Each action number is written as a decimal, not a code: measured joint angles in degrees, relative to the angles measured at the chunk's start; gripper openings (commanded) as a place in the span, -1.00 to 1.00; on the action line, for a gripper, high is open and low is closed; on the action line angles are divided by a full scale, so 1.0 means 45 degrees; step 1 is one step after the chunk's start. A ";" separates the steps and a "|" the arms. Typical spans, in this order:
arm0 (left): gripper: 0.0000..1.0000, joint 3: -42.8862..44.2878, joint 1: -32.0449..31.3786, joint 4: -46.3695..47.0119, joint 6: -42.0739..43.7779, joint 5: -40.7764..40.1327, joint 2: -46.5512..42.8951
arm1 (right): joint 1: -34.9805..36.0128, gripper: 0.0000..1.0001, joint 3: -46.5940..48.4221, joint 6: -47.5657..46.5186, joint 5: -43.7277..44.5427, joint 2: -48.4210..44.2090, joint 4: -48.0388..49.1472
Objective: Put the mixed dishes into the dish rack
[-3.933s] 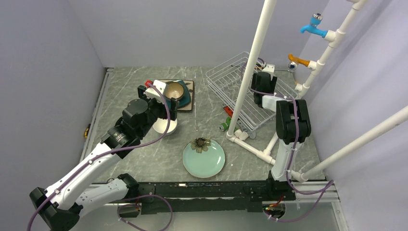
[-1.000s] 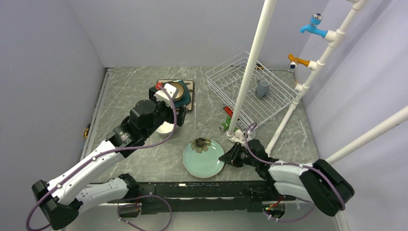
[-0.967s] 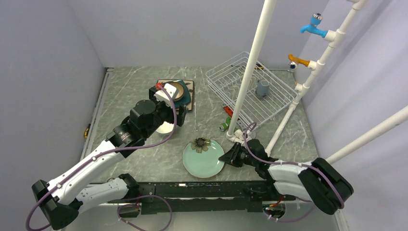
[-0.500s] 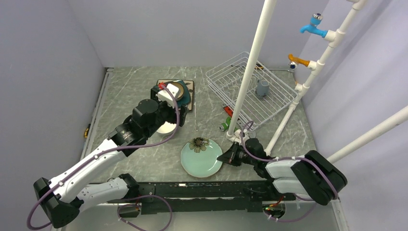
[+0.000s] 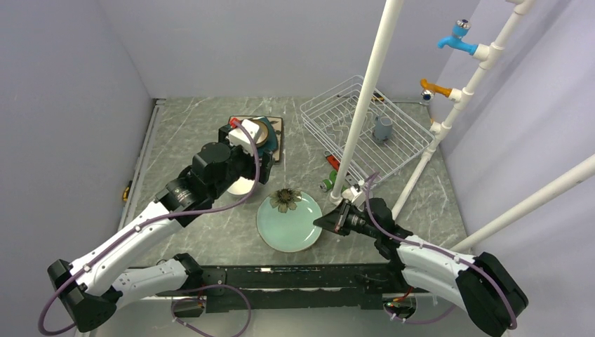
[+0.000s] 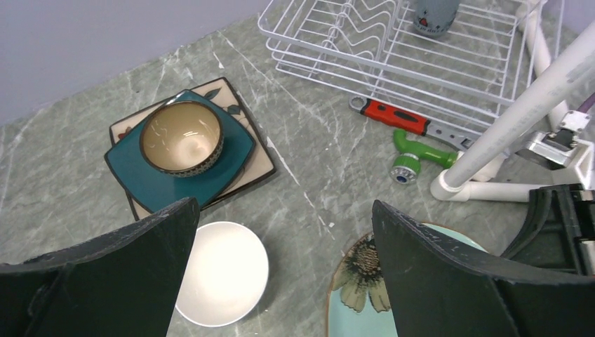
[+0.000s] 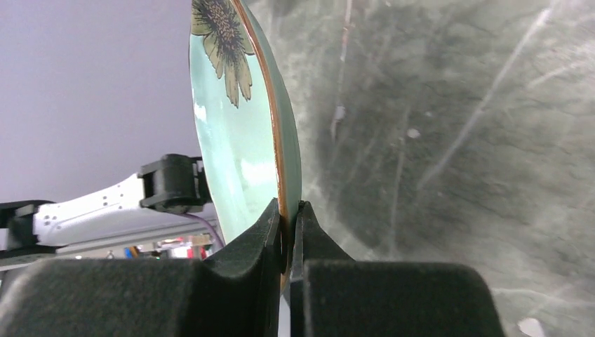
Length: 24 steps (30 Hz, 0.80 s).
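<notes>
My right gripper (image 5: 328, 222) is shut on the right rim of the mint-green round plate (image 5: 288, 225) with a flower. The right wrist view shows the plate (image 7: 242, 133) edge-on, pinched between the jaws of the right gripper (image 7: 289, 217) and lifted at an angle to the table. My left gripper (image 6: 284, 210) hangs open above the white bowl (image 6: 221, 274) and the stacked plates. A brown bowl (image 6: 181, 137) sits on a teal square plate (image 6: 235, 151) stacked on a cream square plate (image 6: 261, 166). A grey mug (image 5: 382, 128) stands in the white wire dish rack (image 5: 330, 112).
A white pipe frame (image 5: 365, 105) rises in front of the rack, its foot (image 6: 491, 189) on the table. A red-handled wrench (image 6: 393, 116) and a green fitting (image 6: 417, 156) lie beside the rack. Blue (image 5: 456, 38) and orange (image 5: 438, 89) taps stick out at the right.
My right gripper closed on the plate's rim, then raised the plate and carried it a little left and away. The left arm edged slightly farther over the stacked plates.
</notes>
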 measured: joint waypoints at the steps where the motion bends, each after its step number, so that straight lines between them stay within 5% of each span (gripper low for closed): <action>1: 0.98 0.0078 0.0000 -0.0044 -0.0092 0.0005 0.0000 | 0.0000 -1.00 0.0083 0.0170 0.0000 -0.0068 0.0063; 9: 0.98 0.0894 0.0097 -0.0811 -0.1039 0.1171 0.0262 | 0.0000 -1.00 0.0175 0.0923 0.0019 -0.1175 0.0515; 19: 0.98 0.2633 0.1982 -0.2093 -0.2380 0.6062 0.2458 | 0.0000 -1.00 0.1481 0.0068 0.0102 -0.3249 -0.0695; 24: 0.78 0.3075 0.2565 -0.2837 -0.2608 0.7703 0.2982 | 0.0000 -1.00 0.1491 -0.0155 0.0155 -0.3823 -0.1132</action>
